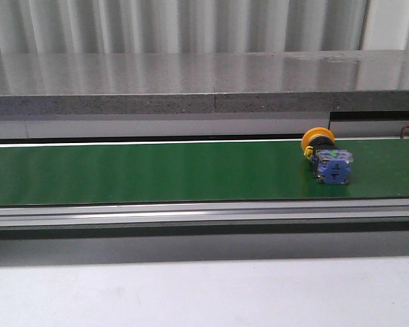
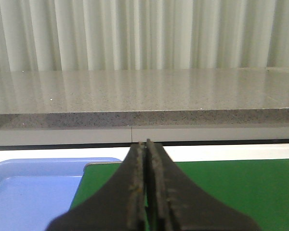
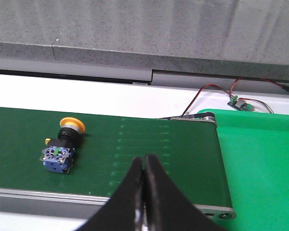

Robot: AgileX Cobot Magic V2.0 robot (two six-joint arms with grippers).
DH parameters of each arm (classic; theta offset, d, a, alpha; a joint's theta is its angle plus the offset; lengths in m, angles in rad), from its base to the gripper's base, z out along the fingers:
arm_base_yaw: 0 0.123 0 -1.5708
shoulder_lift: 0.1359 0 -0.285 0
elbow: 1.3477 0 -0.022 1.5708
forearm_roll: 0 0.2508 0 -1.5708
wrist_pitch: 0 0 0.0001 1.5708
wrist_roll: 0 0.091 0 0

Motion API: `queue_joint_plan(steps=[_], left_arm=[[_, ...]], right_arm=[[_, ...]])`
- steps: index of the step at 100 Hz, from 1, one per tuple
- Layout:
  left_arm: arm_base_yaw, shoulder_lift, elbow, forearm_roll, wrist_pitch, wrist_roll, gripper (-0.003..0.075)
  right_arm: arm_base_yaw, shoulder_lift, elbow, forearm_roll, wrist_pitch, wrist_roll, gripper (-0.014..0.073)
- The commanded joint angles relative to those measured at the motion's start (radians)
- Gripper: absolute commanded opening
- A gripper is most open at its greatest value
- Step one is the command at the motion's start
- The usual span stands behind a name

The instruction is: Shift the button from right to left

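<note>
The button (image 1: 328, 159) lies on its side on the green conveyor belt (image 1: 157, 170) at the right, yellow-orange cap toward the back, blue-grey body toward the front. It also shows in the right wrist view (image 3: 61, 147). My right gripper (image 3: 144, 160) is shut and empty, above the belt's near edge, apart from the button. My left gripper (image 2: 146, 144) is shut and empty over the belt's left end. Neither gripper shows in the front view.
A blue tray (image 2: 29, 192) sits beside the belt's left end. A grey stone ledge (image 1: 204, 82) runs behind the belt. A small circuit board with red wires (image 3: 241, 102) lies past the belt's right end, by a lighter green surface (image 3: 265, 163).
</note>
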Motion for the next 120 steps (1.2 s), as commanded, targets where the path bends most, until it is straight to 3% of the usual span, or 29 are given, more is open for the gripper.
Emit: queue_joint_plan(steps=[1,31,81,120], left_arm=[[0.005,-0.033,-0.015,-0.001,-0.045,-0.007,-0.002],[0.005,0.091,-0.252,-0.054,0.106,-0.007,-0.002],[0.005,0.56,-0.736,-0.091,0.691,-0.007,-0.002],[0.005,0.656,-0.753,-0.099,0.743,-0.007,-0.0019]], right_arm=[[0.002,0.002,-0.023,0.001,-0.07,-0.008,-0.0067],[0.002,0.002,-0.023,0.001,-0.07,-0.008,-0.0067],[0.002,0.002,-0.023,0.001,-0.07,-0.008,-0.0067],[0.002,0.002,-0.023,0.001,-0.069,-0.008,-0.0067]])
